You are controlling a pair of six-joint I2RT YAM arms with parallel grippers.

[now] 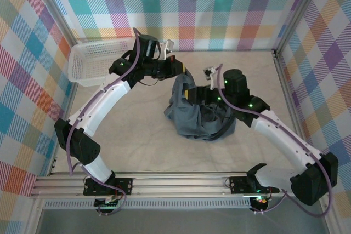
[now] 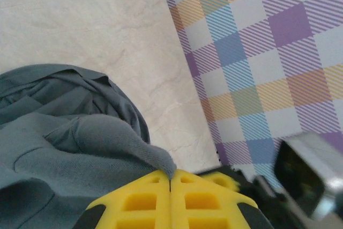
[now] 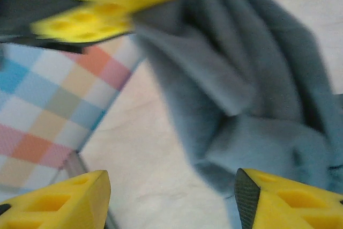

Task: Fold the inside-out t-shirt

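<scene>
Here the inside-out t-shirt (image 1: 200, 120) lies in a crumpled, bunched heap on the pale table (image 1: 131, 135), to the right of the white lattice basket (image 1: 96, 61) and nearer the arm bases than the basket is. Most of the blue-grey cloth rests on the table. On the basket side of the heap, one part is drawn up into a peak.

That peak ends in the left gripper (image 2: 170, 178). Its yellow fingers are pressed together with a tip of the fabric pinched at their seam, as its wrist view shows. The gripper sits at the basket-side edge of the heap, well clear of the basket.

The right gripper (image 3: 171, 197) is over the heap, close to the left gripper, with its jaws spread wide and nothing clamped between them. In its wrist view, a hanging fold of the shirt lies just ahead of the gap. I cannot tell whether the cloth brushes either finger. The left gripper's fingers (image 3: 107, 9), blurred, hold the cloth's upper edge.

Plaid walls (image 1: 219, 4) rise behind the basket.
</scene>
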